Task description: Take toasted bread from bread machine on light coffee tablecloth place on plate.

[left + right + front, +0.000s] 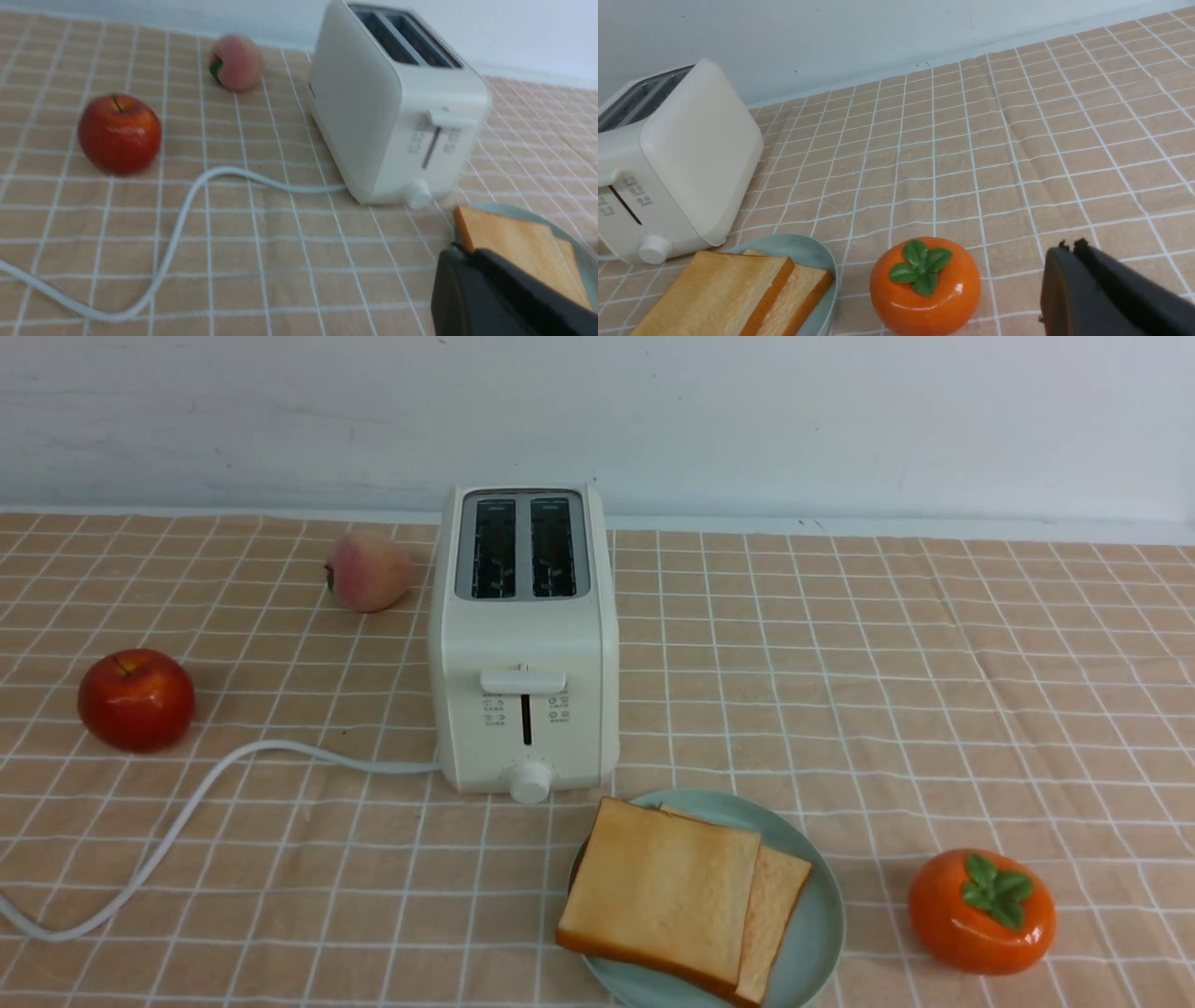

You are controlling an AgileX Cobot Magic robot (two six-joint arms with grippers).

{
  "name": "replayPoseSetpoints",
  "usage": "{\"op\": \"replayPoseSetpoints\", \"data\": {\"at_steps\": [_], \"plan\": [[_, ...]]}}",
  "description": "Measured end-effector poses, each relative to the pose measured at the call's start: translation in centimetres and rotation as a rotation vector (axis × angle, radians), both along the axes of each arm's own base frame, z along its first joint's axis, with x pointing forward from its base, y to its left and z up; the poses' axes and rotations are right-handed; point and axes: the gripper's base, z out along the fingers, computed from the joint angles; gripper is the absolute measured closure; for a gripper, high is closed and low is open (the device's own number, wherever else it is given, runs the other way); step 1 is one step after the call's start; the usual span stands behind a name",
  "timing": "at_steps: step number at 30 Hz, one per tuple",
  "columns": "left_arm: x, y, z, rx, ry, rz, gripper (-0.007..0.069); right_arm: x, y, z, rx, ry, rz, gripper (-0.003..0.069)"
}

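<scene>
Toasted bread (pixel 659 889) (lower slice half-hidden) on plate (pixel 819 933)

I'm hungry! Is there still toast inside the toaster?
No, both slots of the toaster look empty, and the two toast slices lie on the plate.

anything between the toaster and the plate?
Nothing. In the front view the bread machine stands just behind the plate, with only a narrow strip of bare light coffee tablecloth between its knob and the plate's rim.
</scene>
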Motion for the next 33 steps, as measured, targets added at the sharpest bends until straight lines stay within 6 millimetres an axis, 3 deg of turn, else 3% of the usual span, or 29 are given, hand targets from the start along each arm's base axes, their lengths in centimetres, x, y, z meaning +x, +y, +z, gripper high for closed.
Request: {"op": "replayPoseSetpoints", "data": {"at_steps": [5, 10, 15, 33], "plan": [[0.5, 0.4, -3.7, -0.007, -0.108, 0.117, 0.0635, 0.0, 0.0, 0.0, 0.001, 0.0, 0.0, 0.0657], [1.4, 0.6, -8.5, 0.022, 0.02, 0.197, 0.063, 0.0, 0.0, 0.0, 0.001, -0.002, 0.001, 0.0654], [1.5, 0.7, -11.8, 0.042, 0.153, 0.205, 0.0627, 0.0, 0.0, 0.0, -0.001, -0.004, 0.001, 0.0648], [1.5, 0.7, -11.9, 0.043, 0.152, 0.207, 0.0623, 0.0, 0.0, 0.0, -0.001, -0.004, 0.001, 0.0626]]}}
